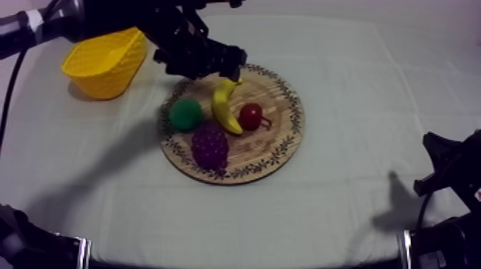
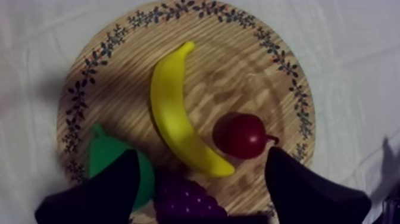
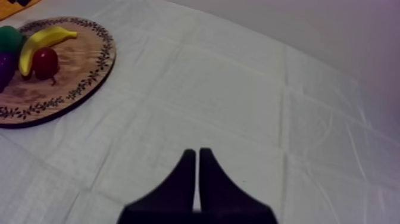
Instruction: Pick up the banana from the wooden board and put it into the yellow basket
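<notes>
Nearest to me, my right gripper [image 3: 197,156] is hanging over bare cloth [image 3: 238,89], its fingers lying pressed together on nothing, well apart from the wooden board [image 1: 275,143]. In the middle of the top view the board is carrying the fruit: the grapes [image 1: 210,145] at its near rim, then the pear [image 1: 186,113], the banana [image 1: 224,107] and the small red fruit [image 1: 250,116] in a row. The banana is showing as a smooth, bright yellow crescent, lying flat between the pear and the red fruit. My left gripper [image 1: 225,68] is hovering above the board's far side, fingers [image 2: 113,190] spread wide and gripping nothing, the banana lying below them, untouched. Farthest, at the upper left, the yellow basket [image 1: 107,61] is sitting beside the board.
</notes>
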`<state>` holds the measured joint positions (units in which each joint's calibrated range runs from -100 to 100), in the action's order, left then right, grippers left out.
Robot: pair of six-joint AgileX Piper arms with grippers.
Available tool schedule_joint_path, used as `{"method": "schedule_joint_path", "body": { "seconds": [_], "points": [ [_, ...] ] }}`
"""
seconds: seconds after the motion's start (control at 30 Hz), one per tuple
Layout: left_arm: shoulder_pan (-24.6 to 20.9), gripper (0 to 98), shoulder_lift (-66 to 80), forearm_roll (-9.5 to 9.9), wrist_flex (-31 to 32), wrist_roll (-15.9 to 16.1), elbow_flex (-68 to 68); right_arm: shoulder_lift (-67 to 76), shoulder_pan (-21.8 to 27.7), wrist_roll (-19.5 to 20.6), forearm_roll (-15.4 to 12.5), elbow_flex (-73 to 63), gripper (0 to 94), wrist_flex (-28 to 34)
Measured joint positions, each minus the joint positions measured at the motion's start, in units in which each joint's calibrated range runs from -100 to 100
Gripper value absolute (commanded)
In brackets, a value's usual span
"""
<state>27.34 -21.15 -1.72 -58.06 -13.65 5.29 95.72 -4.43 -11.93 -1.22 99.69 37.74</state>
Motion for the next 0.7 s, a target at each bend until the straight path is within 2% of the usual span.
{"method": "schedule_joint_path", "body": {
  "seconds": [0.7],
  "points": [
    [-2.3, 76.3, -13.5, -3.78, 1.9, 3.2, -5.5, 0.0, -0.1, 0.0, 0.0, 0.0, 0.2, 0.0]
  ]
}}
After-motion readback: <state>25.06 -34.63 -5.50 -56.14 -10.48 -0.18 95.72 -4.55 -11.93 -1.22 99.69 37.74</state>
